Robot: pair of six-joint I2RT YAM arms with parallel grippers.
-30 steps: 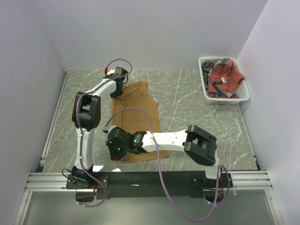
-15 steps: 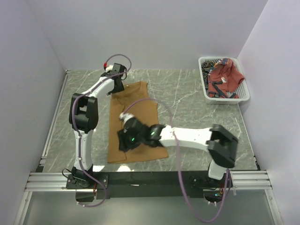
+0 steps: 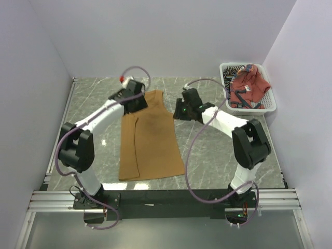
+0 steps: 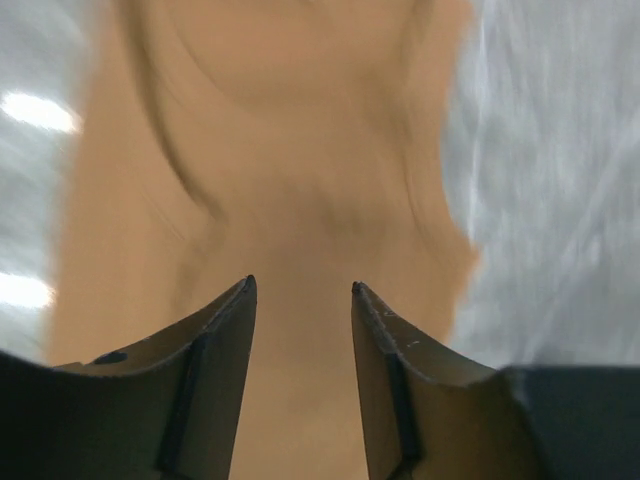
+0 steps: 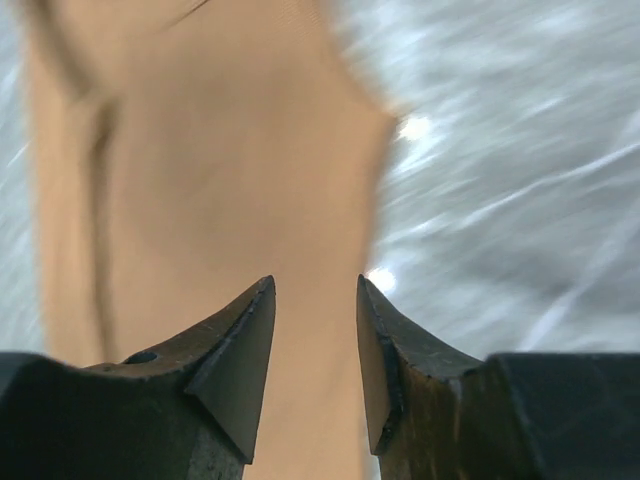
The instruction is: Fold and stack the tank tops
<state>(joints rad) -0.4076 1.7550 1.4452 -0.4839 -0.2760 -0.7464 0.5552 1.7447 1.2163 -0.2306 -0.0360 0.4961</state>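
The mustard-tan tank top lies flat in the middle of the table, its left side folded over as a long strip. My left gripper hovers over its upper left shoulder, jaws open and empty. In the left wrist view the left gripper has only blurred tan cloth below it. My right gripper is by the upper right edge, open and empty. The right wrist view has the right gripper over the cloth's right edge. The brick-red top and the striped top lie bunched in the basket.
The white mesh basket stands at the back right corner against the right wall. Grey marble tabletop surrounds the tan top. Walls close in the left, back and right sides. The arm bases sit on the black rail at the near edge.
Both grippers opened and let go of the tan top, whose left side now lies folded over. The right arm swung from the near hem to the upper right shoulder. The left gripper shifted slightly right.
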